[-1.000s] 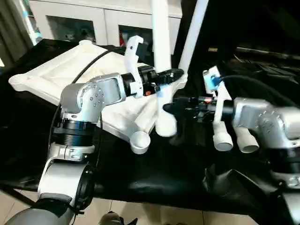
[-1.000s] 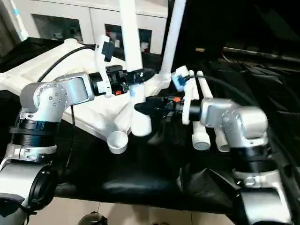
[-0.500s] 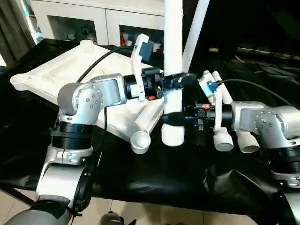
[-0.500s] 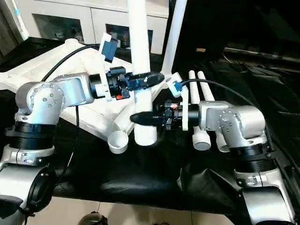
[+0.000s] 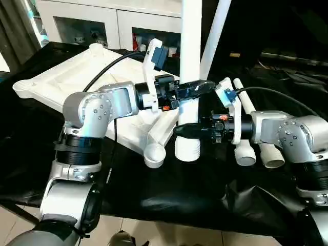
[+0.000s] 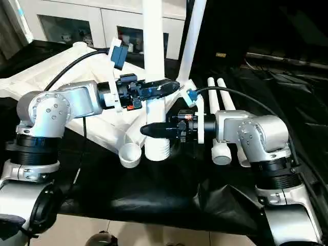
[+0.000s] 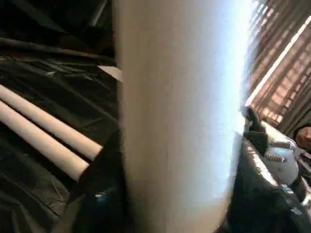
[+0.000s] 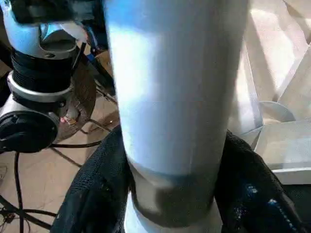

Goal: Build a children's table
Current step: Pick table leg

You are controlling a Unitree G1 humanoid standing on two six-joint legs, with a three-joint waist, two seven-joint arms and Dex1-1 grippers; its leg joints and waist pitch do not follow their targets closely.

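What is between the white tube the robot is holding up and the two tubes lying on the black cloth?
In the left eye view, the right gripper and its black wrist sit between the upright leg and the two lying legs.

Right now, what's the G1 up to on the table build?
Both claws are on one white leg, held upright just off the near corner of the upside-down tabletop. The left claw grips it higher up, the right claw just above its threaded lower end. The near corner socket is still empty. One leg already stands in a far corner; two more legs lie on the black cloth.
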